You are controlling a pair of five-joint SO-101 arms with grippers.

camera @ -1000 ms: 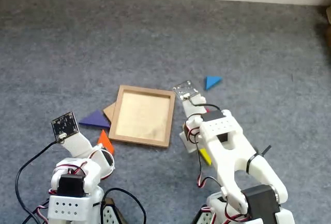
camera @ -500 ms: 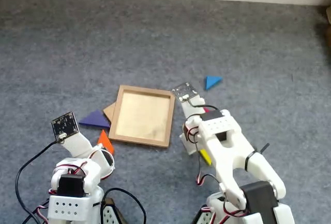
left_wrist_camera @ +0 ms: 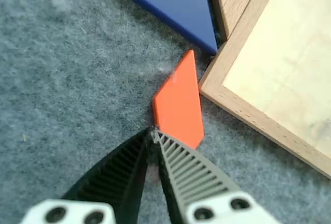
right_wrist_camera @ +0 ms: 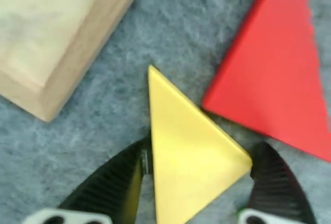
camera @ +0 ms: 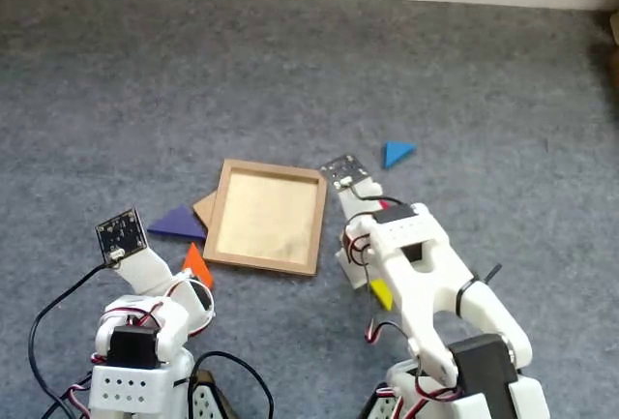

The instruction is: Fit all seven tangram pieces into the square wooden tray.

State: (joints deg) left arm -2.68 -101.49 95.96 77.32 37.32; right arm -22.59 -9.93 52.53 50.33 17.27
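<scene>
Drawing back toward its base over the last second, the right arm has uncovered more of the yellow triangle [camera: 382, 293]; the left arm has not stirred. At far left, the left gripper [left_wrist_camera: 154, 135] rests with its jaws pressed together and nothing between them. Its tips touch the near end of the orange parallelogram [left_wrist_camera: 178, 102], which lies at 8 o'clock of the square wooden tray [camera: 268, 168], just beside the rim. This arm seems parked while the other works. A dark blue triangle [camera: 179, 223] and a tan piece [camera: 204, 209] sit at 9 o'clock, the tan piece tucked against the frame. The tray holds none of the 7 pieces. At 4 o'clock, the right gripper [right_wrist_camera: 201, 154] straddles the yellow triangle, jaws spread to either side and not yet clamped, probably lining up a pinch across its edges. A red triangle [right_wrist_camera: 274, 79] lies just beside it, and a small blue triangle [camera: 396, 153] waits at 2 o'clock.
</scene>
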